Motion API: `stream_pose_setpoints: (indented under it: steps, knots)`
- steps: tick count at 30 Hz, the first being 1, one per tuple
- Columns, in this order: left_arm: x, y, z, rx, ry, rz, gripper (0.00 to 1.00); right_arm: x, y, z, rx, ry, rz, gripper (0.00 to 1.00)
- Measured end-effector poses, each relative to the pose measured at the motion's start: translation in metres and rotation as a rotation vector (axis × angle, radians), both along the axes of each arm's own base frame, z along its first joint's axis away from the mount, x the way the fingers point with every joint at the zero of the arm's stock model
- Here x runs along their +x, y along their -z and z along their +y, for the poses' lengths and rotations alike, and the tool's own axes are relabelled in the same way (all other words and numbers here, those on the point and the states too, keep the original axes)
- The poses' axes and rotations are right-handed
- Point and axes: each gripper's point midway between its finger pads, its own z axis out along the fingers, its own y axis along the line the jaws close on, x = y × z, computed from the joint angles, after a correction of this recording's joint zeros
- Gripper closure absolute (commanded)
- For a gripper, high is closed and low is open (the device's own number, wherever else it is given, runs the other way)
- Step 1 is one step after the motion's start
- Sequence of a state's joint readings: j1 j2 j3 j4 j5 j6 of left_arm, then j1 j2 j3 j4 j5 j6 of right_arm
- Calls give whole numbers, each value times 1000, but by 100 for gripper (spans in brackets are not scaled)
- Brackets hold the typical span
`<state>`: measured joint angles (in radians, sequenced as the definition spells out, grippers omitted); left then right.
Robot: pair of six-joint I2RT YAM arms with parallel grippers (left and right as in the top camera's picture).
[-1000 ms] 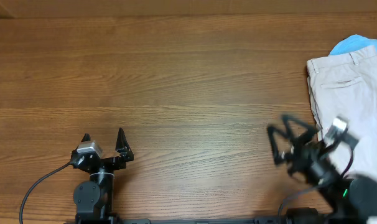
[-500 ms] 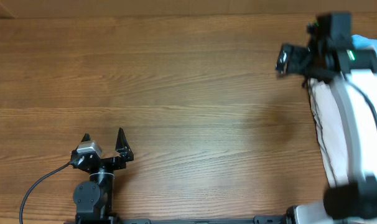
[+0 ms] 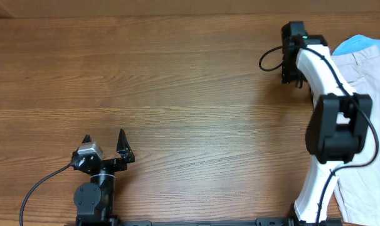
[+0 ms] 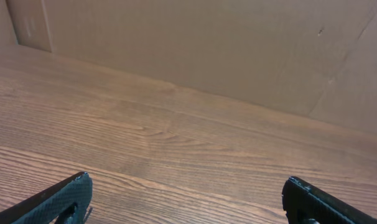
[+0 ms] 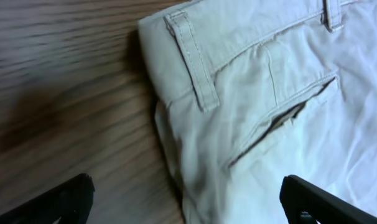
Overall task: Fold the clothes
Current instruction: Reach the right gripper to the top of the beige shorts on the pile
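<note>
Right claw [image 5: 185, 198] swung from near table edge to far side; now spread wide over beige shorts [image 5: 263, 106] waistband corner.

Overhead: even, warm light, soft shadows only. Left wrist: clear, with a faint sheen on the counter [image 4: 176, 143]. Right wrist: wood grain blurred at left, dark shadow under the edge of the shorts [image 5: 269, 124].

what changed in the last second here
The right gripper swung from the near table edge out to the far side, and now hangs open over the waistband corner of the light beige cotton shorts, grasping nothing. The left gripper, the shorts and the light blue garment stayed put.
</note>
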<state>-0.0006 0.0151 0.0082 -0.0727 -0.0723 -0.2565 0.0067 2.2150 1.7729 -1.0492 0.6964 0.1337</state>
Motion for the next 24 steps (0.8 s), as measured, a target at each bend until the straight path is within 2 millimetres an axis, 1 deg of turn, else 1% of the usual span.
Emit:
stream_pose_setpoints:
  steps: [3,6,11,16,19,22,24]
  knots:
    - [0,0,0,0,0,0,0,8,7,-9,-66,5,-12,0]
    - [0,0,0,0,0,0,0,18,9,-16,-129,2,-38,0]
    - [0,0,0,0,0,0,0,30,15,-22,-184,-14,-60,0]
    - [0,0,0,0,0,0,0,37,25,-25,-204,-21,-67,5]
    - [0,0,0,0,0,0,0,39,30,-28,-206,-15,-74,5]
    - [0,0,0,0,0,0,0,39,33,-37,-208,2,-75,11]
    - [0,0,0,0,0,0,0,37,34,-44,-203,15,-76,14]
